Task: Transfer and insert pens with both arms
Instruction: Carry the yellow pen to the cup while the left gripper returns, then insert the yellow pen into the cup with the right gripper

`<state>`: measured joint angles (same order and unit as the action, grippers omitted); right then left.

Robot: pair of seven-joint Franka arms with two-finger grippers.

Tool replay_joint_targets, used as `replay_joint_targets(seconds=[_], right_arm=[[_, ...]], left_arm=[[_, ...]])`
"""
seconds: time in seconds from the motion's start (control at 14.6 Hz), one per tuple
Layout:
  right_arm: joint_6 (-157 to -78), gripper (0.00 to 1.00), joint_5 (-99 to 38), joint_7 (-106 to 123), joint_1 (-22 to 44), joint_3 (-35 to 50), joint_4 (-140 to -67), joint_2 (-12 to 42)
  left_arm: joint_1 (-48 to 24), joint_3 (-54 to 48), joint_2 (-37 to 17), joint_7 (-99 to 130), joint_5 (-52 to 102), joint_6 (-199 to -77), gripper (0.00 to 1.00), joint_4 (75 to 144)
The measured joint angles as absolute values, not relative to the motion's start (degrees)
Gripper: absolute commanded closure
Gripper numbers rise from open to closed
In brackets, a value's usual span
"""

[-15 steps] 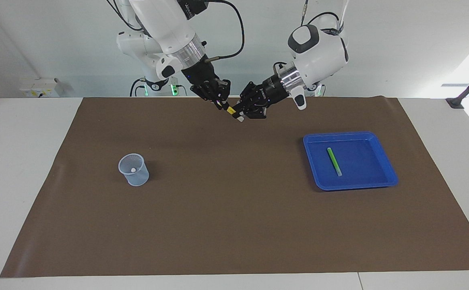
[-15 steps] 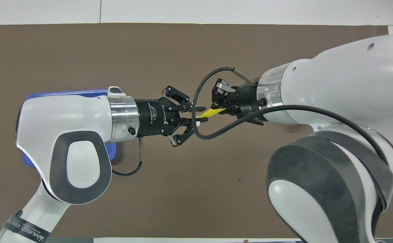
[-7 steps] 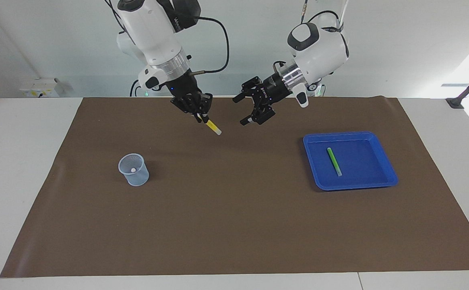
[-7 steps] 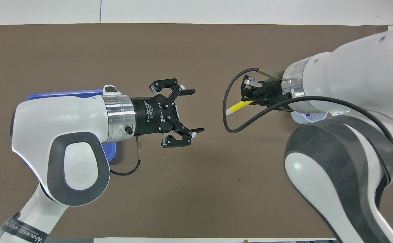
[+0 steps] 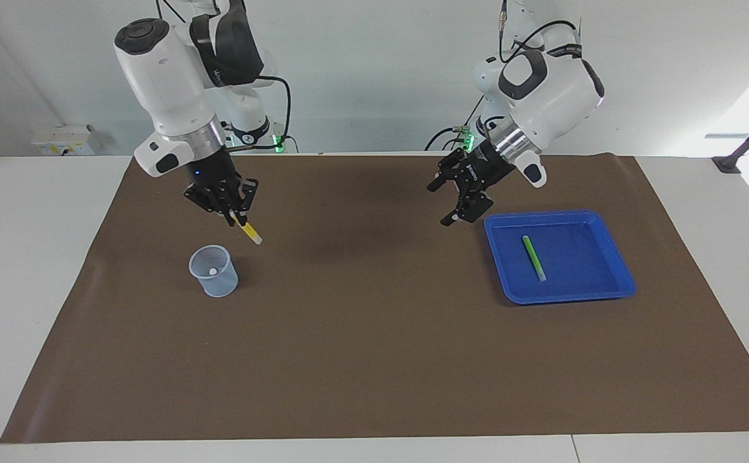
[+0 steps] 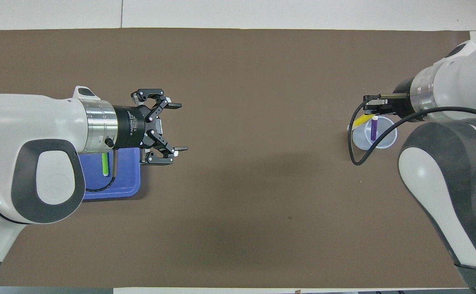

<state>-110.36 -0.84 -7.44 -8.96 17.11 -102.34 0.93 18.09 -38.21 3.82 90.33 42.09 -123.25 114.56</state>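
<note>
While the right gripper [image 5: 233, 215] pinches the yellow pen [image 5: 251, 232] above the cup [image 5: 214, 271] near the right arm's table end, the left gripper [image 5: 449, 202] hangs spread beside the tray [image 5: 618, 283].

Brightness: both views were evenly and brightly lit.
Source: strong daylight entered at the facing view's upper edge, toward the left arm's end, and washed out there.
Shadows: soft and faint on the brown mat [image 5: 374, 334]; a short one lay beside the cup [image 5: 213, 271].
Glare: mild sheen on the arm shells.
Focus: sharp throughout.
</note>
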Motion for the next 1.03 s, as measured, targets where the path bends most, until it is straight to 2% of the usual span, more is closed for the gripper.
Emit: replay_joint_targets(seconds=[0.41, 0.82, 1.03], right_arm=[[-117.7, 1.0, 3.6, 2.1, -12.4, 17.1, -111.7, -0.4], [-125.0, 1.0, 3.6, 3.8, -13.4, 17.1, -119.3, -1.6], [-129.9, 1.0, 3.6, 3.8, -13.4, 17.1, -122.5, -1.6]], left_arm=[[32.1, -37.8, 5.6, 61.2, 36.7, -115.7, 0.0, 117.9], [37.2, -37.8, 5.3, 30.9, 28.0, -115.9, 0.0, 121.3], [37.9, -37.8, 3.2, 15.6, 18.5, -118.1, 0.0, 122.6]])
